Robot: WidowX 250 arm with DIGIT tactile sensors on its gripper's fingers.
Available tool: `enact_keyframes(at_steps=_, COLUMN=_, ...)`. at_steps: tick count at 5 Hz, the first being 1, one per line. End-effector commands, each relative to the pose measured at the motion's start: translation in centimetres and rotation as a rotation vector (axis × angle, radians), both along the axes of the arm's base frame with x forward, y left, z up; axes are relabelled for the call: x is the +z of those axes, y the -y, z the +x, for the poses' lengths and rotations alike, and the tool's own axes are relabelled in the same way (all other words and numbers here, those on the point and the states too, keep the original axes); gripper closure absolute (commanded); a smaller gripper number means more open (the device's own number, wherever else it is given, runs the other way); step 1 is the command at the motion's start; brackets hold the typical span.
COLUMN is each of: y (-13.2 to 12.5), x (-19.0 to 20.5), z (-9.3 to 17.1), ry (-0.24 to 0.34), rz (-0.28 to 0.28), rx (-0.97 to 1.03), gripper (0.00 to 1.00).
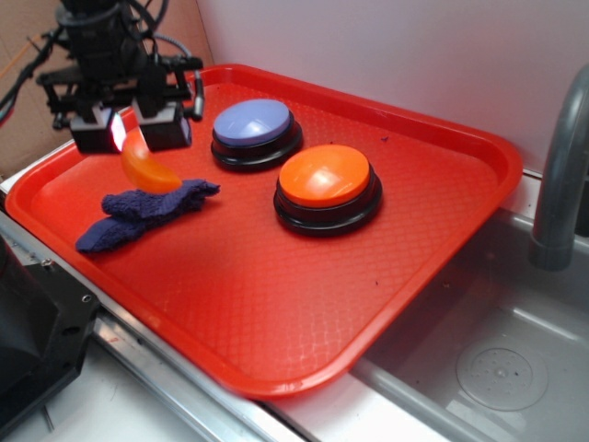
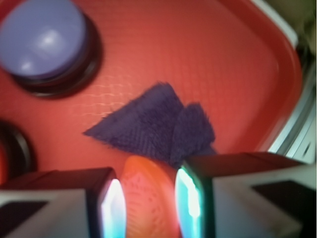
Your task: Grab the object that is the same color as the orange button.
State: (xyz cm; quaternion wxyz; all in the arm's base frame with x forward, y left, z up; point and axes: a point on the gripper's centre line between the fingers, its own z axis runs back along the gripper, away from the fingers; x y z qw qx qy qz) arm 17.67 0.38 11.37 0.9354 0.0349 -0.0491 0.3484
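My gripper is shut on the small glossy orange crescent and holds it just above the dark blue knitted cloth at the left of the red tray. In the wrist view the crescent sits pinched between the two glowing pads of my gripper, with the cloth below. The big orange dome button stands in the middle of the tray, apart from my gripper.
A lavender-blue dome button stands behind the orange one; it also shows in the wrist view. A steel sink and a grey faucet pipe lie to the right. A white wall stands behind the tray.
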Motion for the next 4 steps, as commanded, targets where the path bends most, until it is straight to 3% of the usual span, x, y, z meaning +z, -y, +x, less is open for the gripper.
enact_keyframes(at_steps=1, y=1.8, x=5.0, z=2.0, ry=0.037, rz=0.000, rx=-0.368, gripper=1.00)
enact_keyframes(at_steps=3, y=2.6, x=7.7, z=2.7, ry=0.098, rz=0.034, rx=-0.518, gripper=1.00)
enact_keyframes(at_steps=4, y=1.8, x=7.5, z=2.6, ry=0.097, rz=0.027, rx=-0.486, gripper=1.00)
